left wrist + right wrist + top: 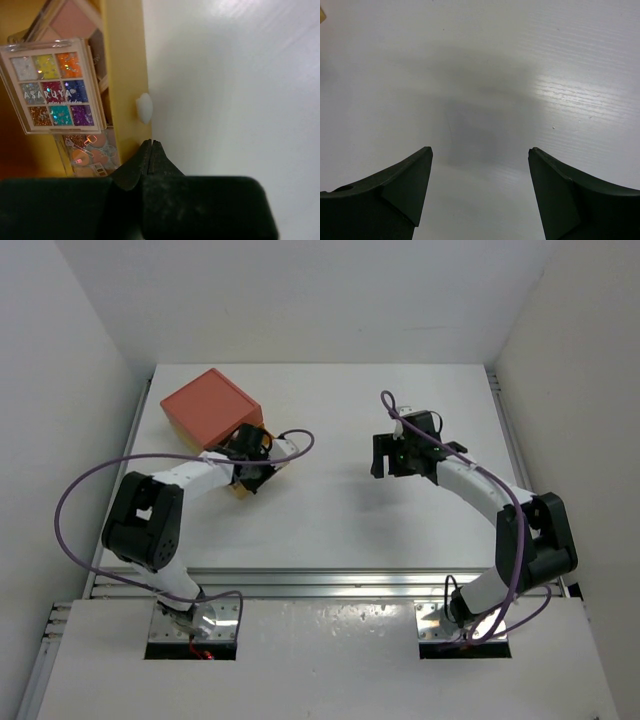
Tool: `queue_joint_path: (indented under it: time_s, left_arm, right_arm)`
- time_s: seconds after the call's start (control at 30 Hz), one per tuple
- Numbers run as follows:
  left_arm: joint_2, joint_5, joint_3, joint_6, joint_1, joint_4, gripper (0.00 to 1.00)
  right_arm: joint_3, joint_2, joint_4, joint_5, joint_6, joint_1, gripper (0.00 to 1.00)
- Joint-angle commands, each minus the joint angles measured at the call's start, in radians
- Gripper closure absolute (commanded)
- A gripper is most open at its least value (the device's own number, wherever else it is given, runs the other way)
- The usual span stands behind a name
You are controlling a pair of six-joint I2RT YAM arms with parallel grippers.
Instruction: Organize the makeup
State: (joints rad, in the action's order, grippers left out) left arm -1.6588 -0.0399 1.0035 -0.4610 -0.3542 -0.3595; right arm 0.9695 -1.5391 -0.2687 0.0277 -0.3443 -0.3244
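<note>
The right gripper (480, 150) hangs over the bare white table (520, 60) with its jaws wide apart and nothing between them. No makeup shows beneath it or anywhere on the open surface in the overhead view.

On the other side, the left gripper (151, 149) has its jaws pressed together on nothing. It sits just at the outer face of the yellow box wall (125, 60), close below a small white tab (144, 107) on that wall.

Inside the box, beyond that wall, lie the eyeshadow palettes. A peach-toned palette (89, 150) is nearest, and a multicoloured glitter palette (54, 85) rests partly over it. A pinkish-brown palette (75, 17) is farthest. I cannot tell whether the thin brushes and pencils are in there too, as the wrist view shows only part of the interior.

Farthest back, an orange panel (210, 405) lies beyond the left wrist. It looks like the box's lid, though I cannot tell whether it is folded open.

The gathering appears essentially done: everything visible is in the box and nothing loose remains in sight. What is probably left is checking the brushes and perhaps closing the box.
</note>
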Motion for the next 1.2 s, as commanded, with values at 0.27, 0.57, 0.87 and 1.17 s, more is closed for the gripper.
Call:
queue_joint_path:
  time_s: [0.27, 0.57, 0.87, 1.17]
  left_arm:
    - [-0.081, 0.023, 0.087, 0.16, 0.072, 0.111, 1.0]
    - [-0.122, 0.212, 0.096, 0.128, 0.081, 0.226, 1.0]
    - [-0.122, 0.238, 0.106, 0.119, 0.072, 0.258, 1.0]
    - [-0.001, 0.046, 0.126, 0.071, 0.023, 0.126, 0.99]
  right_arm:
    - [0.043, 0.005, -0.018, -0.026, 0.016, 0.007, 0.22]
    - [0.046, 0.014, -0.026, -0.026, 0.024, 0.013, 0.21]
    - [0.049, 0.008, -0.03, -0.026, 0.024, 0.016, 0.21]
    - [0.083, -0.013, -0.055, -0.025, 0.069, -0.002, 0.18]
